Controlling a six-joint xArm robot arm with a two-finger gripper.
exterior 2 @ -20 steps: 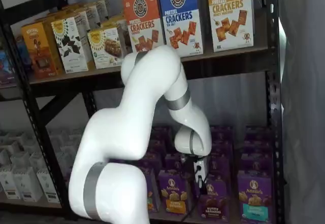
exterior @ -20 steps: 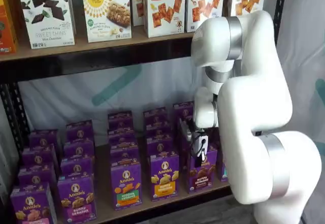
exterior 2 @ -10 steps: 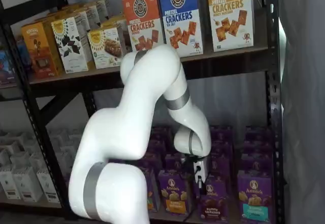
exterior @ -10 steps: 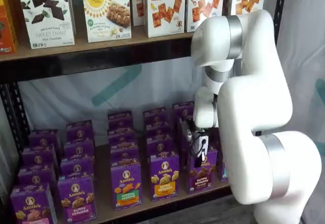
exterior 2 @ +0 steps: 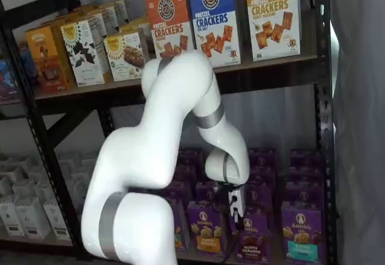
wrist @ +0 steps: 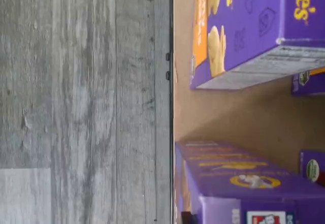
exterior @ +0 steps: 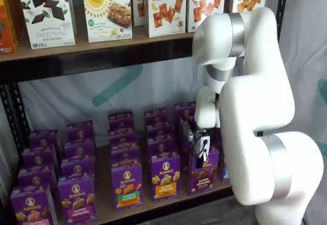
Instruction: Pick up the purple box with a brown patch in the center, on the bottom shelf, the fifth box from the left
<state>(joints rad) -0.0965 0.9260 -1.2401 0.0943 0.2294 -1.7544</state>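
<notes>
Behind the black metal rack hangs a pale sheet, and grey wood-grain flooring (wrist: 81, 102) shows below the rack in the wrist view. We record the bottom shelf (exterior: 153, 205), a brown wooden board with a dark front rail, carrying rows of small purple cartons that run front to back.

We find the purple box (exterior: 203, 171), an upright purple Annie's carton picturing dark brown bunny crackers, in the front row of that shelf, second from the right of the row in both shelf views (exterior 2: 253, 241). Its long axis is vertical and its printed face points outward toward the cameras. Just beside it stands a purple carton with pale crackers and a yellow band (exterior: 165, 177), and beyond that a purple carton with orange crackers and a green band (exterior: 126, 186).

We note the white robot arm (exterior: 255, 113) bent down in front of the shelf, with the pincer (exterior: 201, 151) hanging directly above the purple box, at its top edge. Whether the black fingers are open, or touch the carton, we cannot tell in either shelf view.

On the upper shelf stand tall cracker boxes (exterior: 166, 5).
</notes>
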